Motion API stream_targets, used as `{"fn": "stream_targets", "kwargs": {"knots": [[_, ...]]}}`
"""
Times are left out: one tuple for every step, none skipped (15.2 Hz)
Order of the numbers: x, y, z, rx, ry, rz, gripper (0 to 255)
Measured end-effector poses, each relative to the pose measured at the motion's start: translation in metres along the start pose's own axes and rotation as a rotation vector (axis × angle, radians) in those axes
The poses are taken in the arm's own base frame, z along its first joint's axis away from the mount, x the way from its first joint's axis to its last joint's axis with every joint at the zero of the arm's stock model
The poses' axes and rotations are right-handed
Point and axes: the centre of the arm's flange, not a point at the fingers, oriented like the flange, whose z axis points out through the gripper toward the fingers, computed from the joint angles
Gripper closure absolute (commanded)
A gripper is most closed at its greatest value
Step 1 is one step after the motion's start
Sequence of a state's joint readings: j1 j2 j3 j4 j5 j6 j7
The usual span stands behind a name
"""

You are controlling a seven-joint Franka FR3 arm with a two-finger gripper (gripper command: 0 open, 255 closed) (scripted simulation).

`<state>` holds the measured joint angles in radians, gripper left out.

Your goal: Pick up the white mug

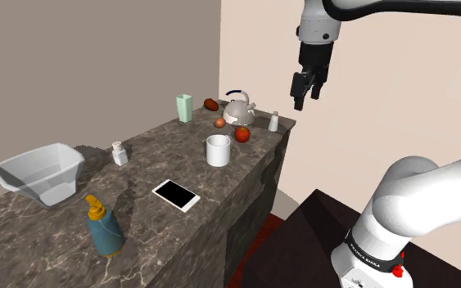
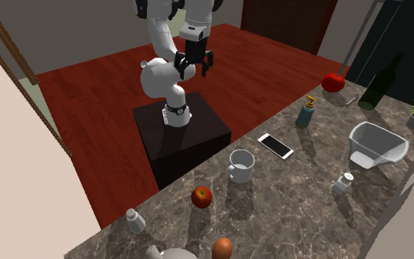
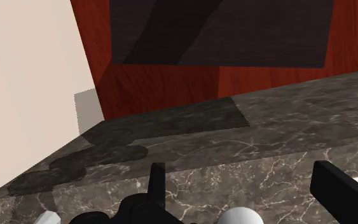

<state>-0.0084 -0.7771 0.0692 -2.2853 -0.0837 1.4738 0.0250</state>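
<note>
Gripper [image 1: 306,88] hangs high w/ its fingers [image 3: 157,181] spread and nothing btwn them. In the shoulder view it sits well above counter [image 1: 163,168] level, out past the counter's right edge, up toward the far end.

White mug [image 1: 219,150] stands upright, mouth up, about mid-counter and close to the edge facing the stand [image 2: 190,136]. So from the gripper the mug lies down and to the shoulder view's left, a bit nearer the camera. The second exterior view agrees: gripper over the stand side, mug well apart from it across the counter edge, toward that view's lower right.

Mug's long axis is vertical. In the second exterior view a handle looks to stick out on that view's left, roughly toward the red apple [image 1: 242,133].

Neighbours:
- Apple is near the mug on its far side, not touching.
- Phone [image 1: 176,195] lies flat on the near side, apart from the mug.
- Kettle [image 1: 238,108] is farther back.

Judgement: the approach prob. needs a move in over the counter edge, then a straight drop onto the mug, w/ the wrist turned so the jaw line misses the handle. Main risk looks like clipping the apple on the way down.
</note>
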Motion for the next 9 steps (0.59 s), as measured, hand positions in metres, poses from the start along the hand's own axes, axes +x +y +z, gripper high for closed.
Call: {"fn": "stream_targets", "kwargs": {"knots": [[0.000,0.000,0.000,0.000,0.000,0.000,0],[0.004,-0.002,0.004,0.002,0.002,0.000,0],[0.012,-0.005,0.011,0.005,0.004,-0.001,0],[0.019,-0.009,0.015,0.008,0.009,-0.002,0],[0.028,-0.014,0.023,0.011,0.012,-0.002,0],[0.036,-0.015,0.032,0.015,0.017,-0.004,0],[0.045,-0.016,0.039,0.019,0.022,-0.004,0],[0.054,-0.022,0.043,0.023,0.028,-0.005,0],[0.060,-0.028,0.051,0.026,0.033,-0.006,0]]}}
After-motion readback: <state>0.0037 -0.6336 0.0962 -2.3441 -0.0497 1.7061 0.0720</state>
